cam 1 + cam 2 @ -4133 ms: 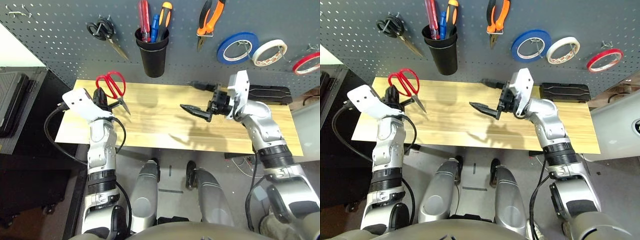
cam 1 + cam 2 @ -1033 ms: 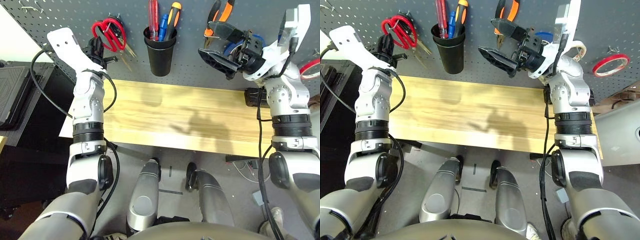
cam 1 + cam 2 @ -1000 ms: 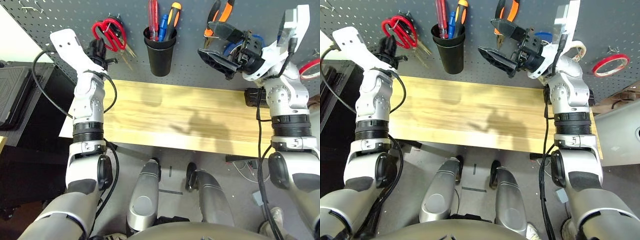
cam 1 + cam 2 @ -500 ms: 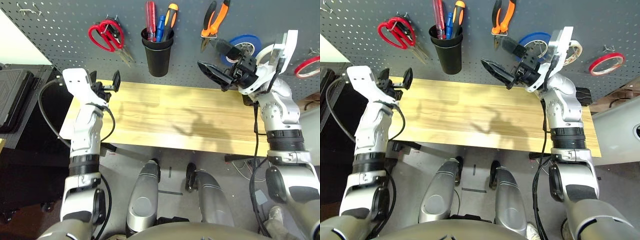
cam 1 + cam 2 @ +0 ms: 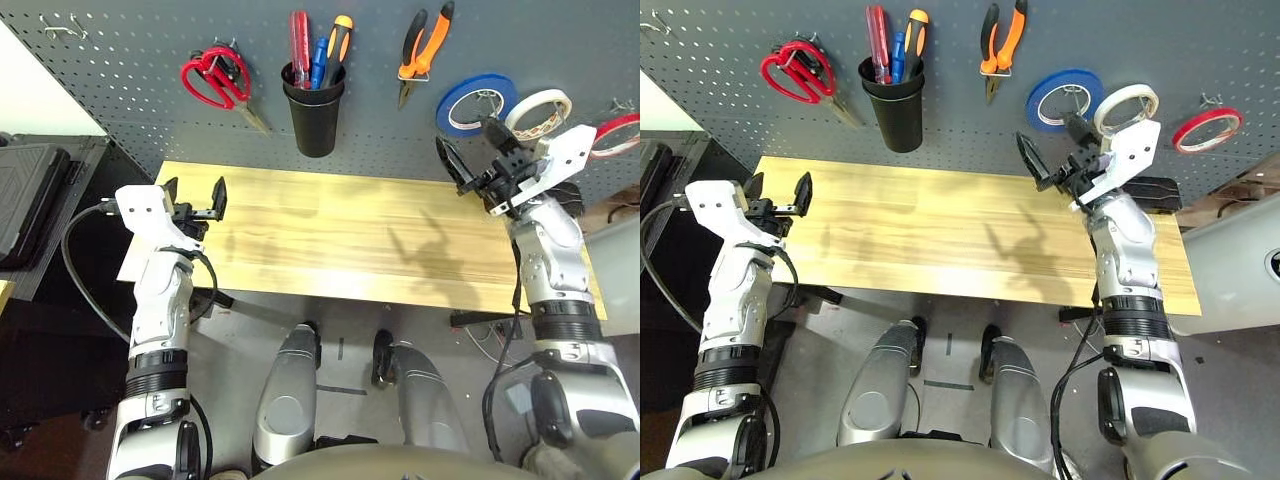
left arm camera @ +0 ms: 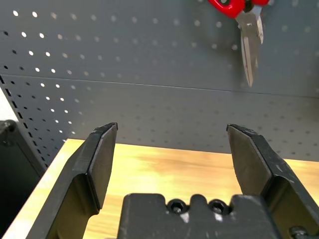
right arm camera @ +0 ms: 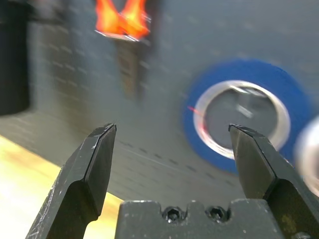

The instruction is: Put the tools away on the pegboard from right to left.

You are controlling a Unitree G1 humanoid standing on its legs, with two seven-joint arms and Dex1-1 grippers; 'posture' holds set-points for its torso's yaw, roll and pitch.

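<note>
Red-handled scissors [image 5: 213,76]: hung on pegboard [image 5: 120,90], blades angled downward, above and beyond left gripper [image 5: 194,193] (fingers spread, empty); right gripper [image 5: 468,152] likewise spread

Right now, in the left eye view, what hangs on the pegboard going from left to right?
Red-handled scissors → black cup holder of screwdrivers → orange-and-black-handled pliers → blue tape roll → white tape roll → red tape roll.

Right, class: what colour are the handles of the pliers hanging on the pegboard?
Orange and black. The pliers show best in the left eye view.
</note>
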